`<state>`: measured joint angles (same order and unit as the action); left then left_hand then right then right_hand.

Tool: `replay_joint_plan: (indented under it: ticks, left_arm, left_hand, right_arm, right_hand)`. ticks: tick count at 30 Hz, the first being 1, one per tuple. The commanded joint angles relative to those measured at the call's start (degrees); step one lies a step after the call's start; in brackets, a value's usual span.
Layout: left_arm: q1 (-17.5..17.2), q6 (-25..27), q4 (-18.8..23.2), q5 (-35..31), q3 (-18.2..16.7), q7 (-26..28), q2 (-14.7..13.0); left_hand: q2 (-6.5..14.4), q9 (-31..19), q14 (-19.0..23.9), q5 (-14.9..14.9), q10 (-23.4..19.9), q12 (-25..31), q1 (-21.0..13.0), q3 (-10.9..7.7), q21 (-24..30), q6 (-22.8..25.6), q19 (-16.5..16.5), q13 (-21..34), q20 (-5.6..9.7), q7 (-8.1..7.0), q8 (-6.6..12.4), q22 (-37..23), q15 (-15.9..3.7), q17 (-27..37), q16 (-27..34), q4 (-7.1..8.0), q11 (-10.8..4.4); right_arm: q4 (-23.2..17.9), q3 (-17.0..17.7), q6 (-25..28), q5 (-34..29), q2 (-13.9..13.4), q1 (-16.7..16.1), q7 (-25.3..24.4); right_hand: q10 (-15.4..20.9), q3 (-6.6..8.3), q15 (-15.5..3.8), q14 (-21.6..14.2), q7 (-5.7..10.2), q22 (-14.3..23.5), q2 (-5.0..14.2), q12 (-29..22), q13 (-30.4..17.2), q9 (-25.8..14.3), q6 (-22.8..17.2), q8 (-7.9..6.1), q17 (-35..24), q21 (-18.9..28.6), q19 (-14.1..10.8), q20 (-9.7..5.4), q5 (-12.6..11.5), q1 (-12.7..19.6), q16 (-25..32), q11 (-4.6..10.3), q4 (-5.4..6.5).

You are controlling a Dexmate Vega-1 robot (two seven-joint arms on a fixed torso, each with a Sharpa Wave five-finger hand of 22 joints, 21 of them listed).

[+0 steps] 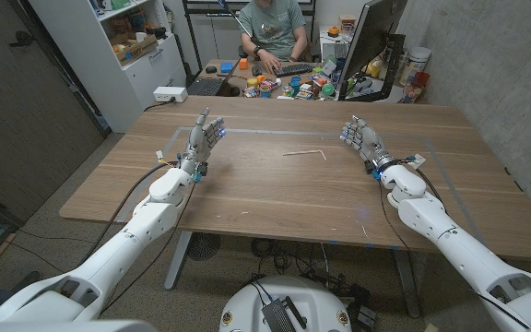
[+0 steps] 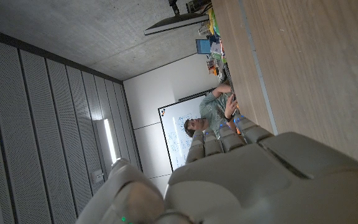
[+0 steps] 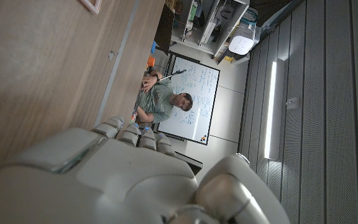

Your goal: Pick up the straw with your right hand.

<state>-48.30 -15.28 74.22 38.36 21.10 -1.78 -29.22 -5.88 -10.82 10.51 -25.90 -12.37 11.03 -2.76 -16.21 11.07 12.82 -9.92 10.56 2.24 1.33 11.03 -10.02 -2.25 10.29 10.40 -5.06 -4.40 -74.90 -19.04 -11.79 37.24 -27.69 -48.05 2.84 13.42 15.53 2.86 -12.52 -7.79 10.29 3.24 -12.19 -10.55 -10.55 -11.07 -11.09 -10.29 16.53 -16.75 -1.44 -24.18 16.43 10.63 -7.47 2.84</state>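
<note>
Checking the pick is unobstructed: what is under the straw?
The straw lies directly on the bare wooden table, with nothing else beneath it that can be seen. The right robot hand waits beside it, apart.

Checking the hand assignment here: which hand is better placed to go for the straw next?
Right. The straw lies nearer the right hand than the left hand. Both hands hold nothing, and bare table separates the right hand from the straw.
</note>
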Motion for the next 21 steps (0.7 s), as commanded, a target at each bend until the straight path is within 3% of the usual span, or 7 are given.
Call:
replay_joint_plan:
  ticks: [1,6,9,15,19,21]
  left_arm:
    - [-0.2,1.6,-0.1,0.8,-0.1,-0.2,-0.1]
    - [-0.2,1.7,0.1,0.7,0.0,0.0,-0.3]
    - [-0.2,1.8,0.3,0.6,0.0,0.1,-0.4]
    - [0.0,1.8,0.3,0.6,0.0,-0.1,-0.4]
    - [0.3,1.8,0.1,0.7,-0.1,-0.4,-0.5]
    - [0.4,1.9,0.4,0.7,-0.2,-0.4,-0.7]
  left_hand:
    - [-0.5,-0.2,0.2,-0.3,-0.3,0.3,0.0,-0.33,0.3,0.4,-0.2,0.3,4.65,-0.20,0.28,-0.3,-1.91,0.1,0.2,-0.08,-0.10]
    - [-0.5,-0.2,0.0,-0.4,0.0,0.2,-0.1,-0.26,0.2,0.4,0.2,0.3,4.43,-0.06,0.31,-0.3,-1.80,0.1,0.1,-0.07,-0.17]
    - [-0.5,-0.2,-0.2,-0.5,0.0,0.2,-0.1,-0.22,0.1,0.4,0.6,0.3,4.25,-0.07,0.31,-0.3,-1.85,0.1,0.1,-0.06,-0.21]
    - [-0.4,-0.2,-0.3,-0.6,0.1,0.2,-0.1,-0.16,0.0,0.4,0.8,0.3,4.05,-0.10,0.33,-0.3,-1.90,0.1,0.1,-0.05,-0.23]
    - [-0.3,-0.2,-0.4,-0.6,0.2,0.1,-0.1,-0.13,0.0,0.4,1.0,0.3,3.87,-0.10,0.34,-0.3,-1.88,0.1,0.1,-0.05,-0.37]
    - [-0.3,-0.2,-0.4,-0.6,0.2,0.1,-0.2,-0.11,0.0,0.4,1.0,0.3,3.85,-0.08,0.34,-0.3,-1.87,0.1,0.1,-0.05,-0.33]
  right_arm:
    - [-0.7,5.7,6.2,-4.1,4.4,-1.2,3.2]
    - [-0.9,7.4,5.2,-7.7,6.2,-1.7,3.4]
    - [-2.7,6.7,3.2,-13.8,5.5,-2.1,0.6]
    - [-8.1,3.4,1.6,-28.0,1.8,-2.7,-8.0]
    - [-13.0,-0.7,4.5,-39.2,-2.4,-2.2,-14.6]
    - [-15.1,-2.8,6.7,-43.3,-4.8,-1.5,-16.0]
  right_hand:
    - [0.4,0.28,-0.04,-0.4,-1.00,0.2,0.01,-0.1,-0.2,-0.1,-0.4,-0.34,-0.1,0.3,-0.3,-0.06,-0.3,0.4,0.2,-0.07,-0.02]
    - [0.7,0.28,-0.07,-0.5,-0.63,0.2,0.00,-0.2,-0.1,-0.1,-1.0,-0.53,-0.1,0.2,-0.4,-0.13,-0.5,0.6,0.2,0.00,-0.17]
    - [1.4,0.53,-0.61,-1.1,0.10,0.2,-0.24,-0.3,-0.1,0.0,-2.7,-1.03,0.1,0.0,-0.8,0.05,-1.0,1.8,0.2,0.38,-1.32]
    - [4.2,1.96,-1.45,-2.4,1.93,0.0,-1.08,-0.8,0.0,0.0,-8.0,-2.13,0.3,-0.7,-2.3,0.80,-2.6,7.8,0.1,1.59,-6.23]
    - [5.4,2.88,-1.86,-2.9,2.92,0.0,-1.43,-1.0,0.0,-0.1,-10.1,-2.34,0.4,-1.2,-2.6,1.05,-3.2,11.2,0.0,1.62,-8.86]
    - [5.5,3.43,-1.94,-3.0,4.42,0.0,-1.53,-0.8,0.0,-0.1,-10.8,-2.25,0.4,-1.6,-2.4,1.37,-3.5,13.1,-0.1,1.76,-10.19]
